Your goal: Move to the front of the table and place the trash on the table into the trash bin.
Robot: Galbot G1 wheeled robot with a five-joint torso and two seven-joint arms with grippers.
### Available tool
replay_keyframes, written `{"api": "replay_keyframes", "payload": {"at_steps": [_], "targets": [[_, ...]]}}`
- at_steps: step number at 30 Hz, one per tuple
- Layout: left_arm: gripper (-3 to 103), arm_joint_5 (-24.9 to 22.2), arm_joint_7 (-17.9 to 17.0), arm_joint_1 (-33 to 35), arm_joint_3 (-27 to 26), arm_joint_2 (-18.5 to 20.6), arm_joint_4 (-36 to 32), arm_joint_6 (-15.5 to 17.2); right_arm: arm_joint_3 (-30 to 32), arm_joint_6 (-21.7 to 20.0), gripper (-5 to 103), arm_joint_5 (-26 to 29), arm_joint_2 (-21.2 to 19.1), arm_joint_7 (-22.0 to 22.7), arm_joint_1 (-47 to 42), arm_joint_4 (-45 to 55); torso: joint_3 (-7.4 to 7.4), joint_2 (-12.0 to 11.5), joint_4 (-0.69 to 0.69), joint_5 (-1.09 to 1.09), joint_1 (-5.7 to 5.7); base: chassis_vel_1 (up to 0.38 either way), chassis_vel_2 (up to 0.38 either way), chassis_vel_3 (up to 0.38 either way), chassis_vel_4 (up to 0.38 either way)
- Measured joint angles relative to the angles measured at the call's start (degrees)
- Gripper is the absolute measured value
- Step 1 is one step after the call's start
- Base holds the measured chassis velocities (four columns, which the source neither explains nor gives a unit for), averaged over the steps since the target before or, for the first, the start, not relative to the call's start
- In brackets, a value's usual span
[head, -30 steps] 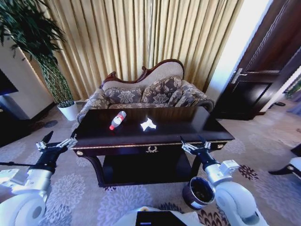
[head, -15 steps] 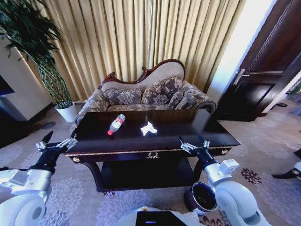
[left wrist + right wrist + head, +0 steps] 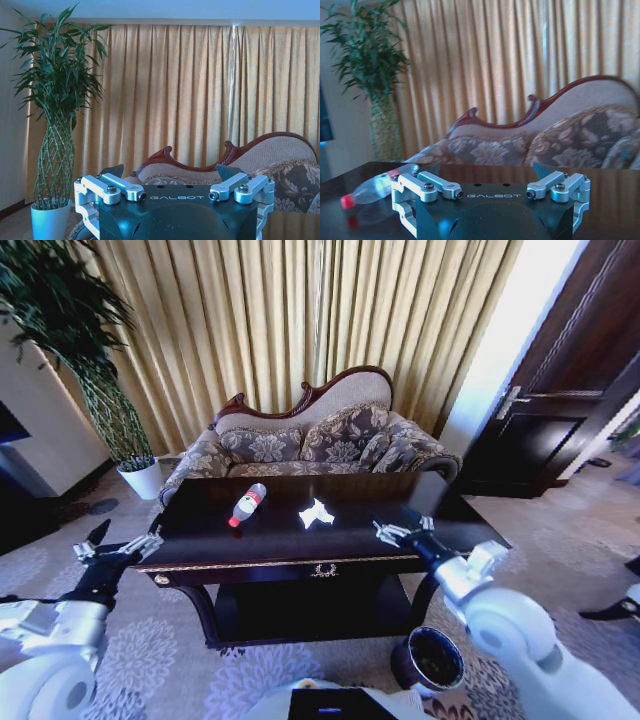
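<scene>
The dark glossy table (image 3: 290, 542) stands straight ahead. A clear plastic bottle (image 3: 247, 503) with a red label lies on its side left of the table's middle. A crumpled white paper scrap (image 3: 316, 510) rests near the centre. My right gripper (image 3: 402, 526) hovers open over the table's front right part, empty. From the right wrist view the bottle (image 3: 374, 188) lies well off to one side of that gripper (image 3: 487, 172). The round dark trash bin (image 3: 432, 660) sits on the carpet below the table's right front corner. My left gripper (image 3: 125, 537) hangs open beside the table's left front corner.
A patterned sofa (image 3: 310, 435) stands behind the table against gold curtains. A tall plant in a white pot (image 3: 145, 478) is at the back left, with its pot (image 3: 49, 221) in the left wrist view. A dark door (image 3: 560, 410) is at the right. Patterned carpet surrounds the table.
The view shifted closer to the table early on. Since then my right arm has risen and reached forward over the table's front right edge. The left arm has stayed put.
</scene>
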Motion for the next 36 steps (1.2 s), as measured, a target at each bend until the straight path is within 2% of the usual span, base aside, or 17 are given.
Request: {"api": "replay_keyframes", "payload": {"at_steps": [5, 11, 16, 17, 19, 23, 28, 31, 36], "targets": [[100, 0.0, -0.7, 0.6, -0.1, -0.2, 0.0, -0.1, -6.5, -2.1, 100, 3.4, -3.9, 1.4, 7.9, -3.4, 0.00, 0.0, -0.01, 0.01, 0.00, 0.000, 0.000, 0.000, 0.000], [100, 0.0, -0.9, 1.5, -0.7, -0.9, 0.0, -0.1, -14.3, -3.5, 100, 4.5, -7.4, 1.4, 17.3, -7.7, 0.00, 0.0, -0.01, 0.00, 0.00, 0.000, 0.000, 0.000, 0.000], [100, 0.3, -1.0, 2.1, -0.5, -1.8, 0.0, -0.1, -20.2, -4.3, 100, 5.5, -8.0, 1.6, 24.7, -10.1, 0.00, 0.0, 0.00, 0.00, 0.00, 0.000, 0.000, 0.000, 0.000], [100, 0.5, -1.0, 2.3, -0.3, -2.0, 0.0, -0.1, -23.6, -4.4, 100, 5.6, -7.6, 1.8, 27.9, -11.5, 0.00, 0.0, -0.01, -0.02, 0.00, 0.000, 0.000, 0.000, 0.000], [100, 0.6, -1.0, 2.3, -0.3, -2.0, 0.0, -0.1, -24.9, -4.4, 100, 5.5, -7.3, 1.9, 28.9, -11.9, 0.00, 0.0, -0.01, -0.01, 0.01, 0.000, 0.000, 0.000, 0.000], [100, 1.2, -1.0, 2.5, -0.2, -2.1, 0.0, -0.2, -32.4, -4.7, 100, 3.8, -5.0, 2.0, 33.3, -14.1, 0.00, 0.0, -0.01, 0.00, 0.00, 0.000, 0.000, 0.000, 0.000], [100, 1.3, -1.0, 2.5, -0.1, -2.1, 0.0, -0.2, -36.6, -4.9, 100, 1.6, -2.0, 2.0, 36.2, -17.3, 0.00, 0.0, -0.01, 0.00, 0.00, 0.000, 0.000, 0.000, 0.000], [100, 1.3, -1.0, 2.5, 0.0, -2.1, 0.0, -0.2, -37.1, -4.9, 100, 1.4, -1.6, 2.0, 36.6, -17.9, 0.00, 0.0, -0.01, -0.01, 0.00, 0.000, 0.000, 0.000, 0.000], [100, 1.4, -1.3, 2.3, 0.9, -2.1, 0.0, -0.3, -42.6, -5.0, 100, 0.4, 1.1, 2.1, 42.3, -24.0, 0.00, 0.0, -0.01, 0.00, 0.00, 0.000, 0.000, 0.000, 0.000]]}}
